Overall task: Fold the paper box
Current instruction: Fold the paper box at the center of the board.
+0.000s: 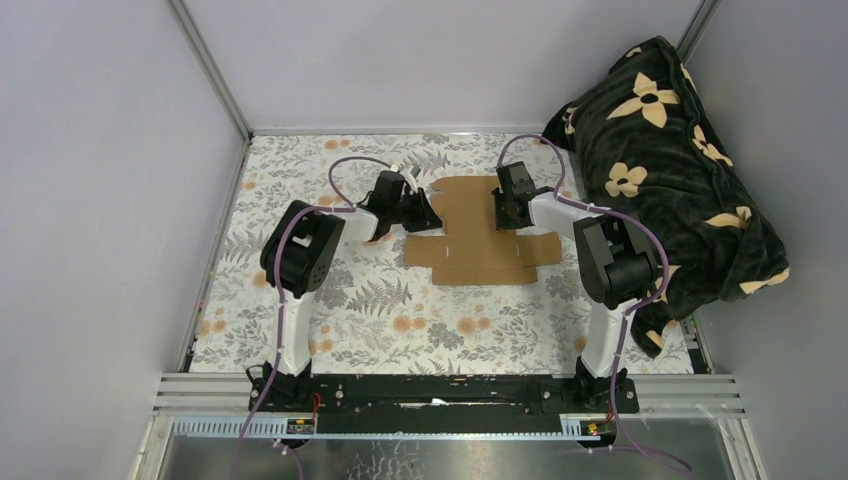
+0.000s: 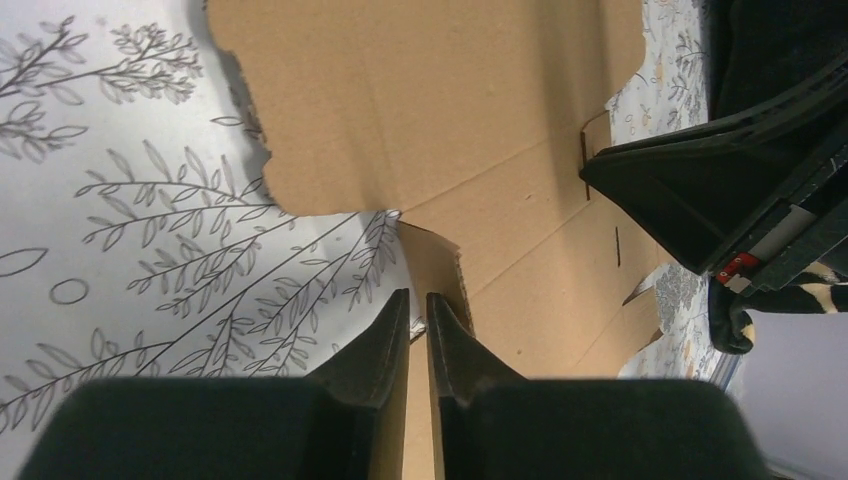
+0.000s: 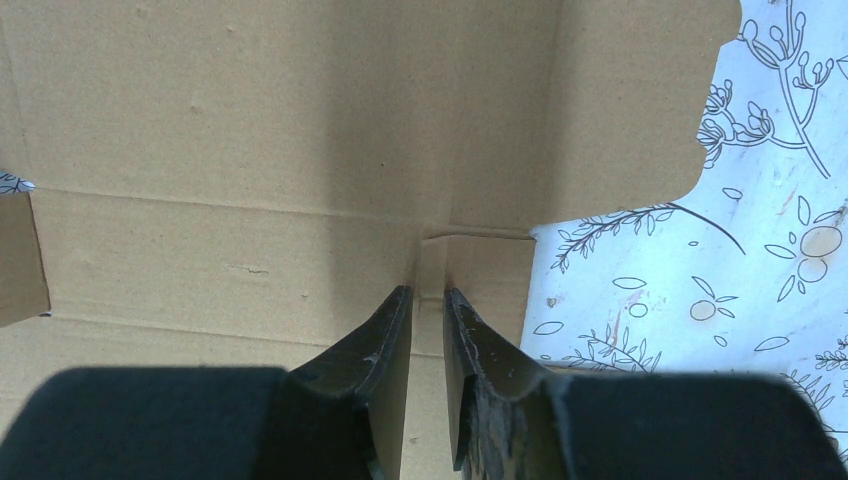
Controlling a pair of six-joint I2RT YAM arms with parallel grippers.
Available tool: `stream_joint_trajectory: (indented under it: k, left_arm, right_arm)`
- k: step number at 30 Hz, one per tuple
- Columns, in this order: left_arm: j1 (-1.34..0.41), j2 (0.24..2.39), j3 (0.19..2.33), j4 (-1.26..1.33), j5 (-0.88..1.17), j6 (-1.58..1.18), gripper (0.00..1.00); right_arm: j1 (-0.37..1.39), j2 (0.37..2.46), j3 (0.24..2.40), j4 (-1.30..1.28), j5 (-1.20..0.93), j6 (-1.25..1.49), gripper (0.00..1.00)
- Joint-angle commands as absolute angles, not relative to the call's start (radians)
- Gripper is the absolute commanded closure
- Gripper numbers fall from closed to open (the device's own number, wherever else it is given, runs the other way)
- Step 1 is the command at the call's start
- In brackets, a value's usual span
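The paper box [image 1: 480, 232] is a flat brown die-cut cardboard sheet lying in the middle of the table. My left gripper [image 1: 428, 215] is at its left edge. In the left wrist view the left gripper [image 2: 418, 293] has its fingers almost together, with a small raised flap [image 2: 432, 262] running down between them. My right gripper [image 1: 508, 214] is on the sheet's right part. In the right wrist view the right gripper [image 3: 428, 290] stands nearly shut astride the edge of a small flap [image 3: 480, 275], with cardboard filling the narrow gap.
A floral cloth [image 1: 330, 290] covers the table. A dark blanket with cream flowers [image 1: 670, 150] is heaped at the right, close behind the right arm. Grey walls enclose the left, back and right. The right gripper's black body [image 2: 720, 190] shows in the left wrist view.
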State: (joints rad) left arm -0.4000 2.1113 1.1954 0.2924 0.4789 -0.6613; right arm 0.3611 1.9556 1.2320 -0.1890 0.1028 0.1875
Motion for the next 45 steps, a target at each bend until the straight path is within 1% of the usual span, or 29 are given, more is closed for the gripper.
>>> stream_joint_trajectory:
  k: [1, 16, 33, 36, 38, 40, 45]
  left_arm:
    - [-0.414, 2.105, 1.234, 0.33, 0.493, -0.669, 0.82]
    - [-0.445, 2.123, 1.279, 0.309, 0.477, -0.669, 0.75]
    - [-0.465, 2.163, 1.295, 0.275, 0.459, -0.648, 0.75]
    - [-0.471, 2.178, 1.322, 0.248, 0.452, -0.636, 0.73]
    - [-0.477, 2.187, 1.342, 0.213, 0.433, -0.621, 0.69]
    - [-0.484, 2.19, 1.357, 0.182, 0.413, -0.605, 0.68]
    - [-0.49, 2.192, 1.384, 0.092, 0.357, -0.575, 0.67]
  right_arm:
    - [0.388, 2.054, 1.154, -0.336, -0.043, 0.221, 0.75]
    - [0.388, 2.051, 1.149, -0.332, -0.044, 0.223, 0.75]
    - [0.387, 2.051, 1.147, -0.331, -0.049, 0.222, 0.75]
    - [0.387, 2.051, 1.147, -0.332, -0.049, 0.22, 0.75]
    - [0.388, 2.051, 1.147, -0.331, -0.051, 0.22, 0.75]
    - [0.388, 2.051, 1.146, -0.331, -0.051, 0.22, 0.75]
    - [0.388, 2.046, 1.143, -0.33, -0.051, 0.22, 0.75]
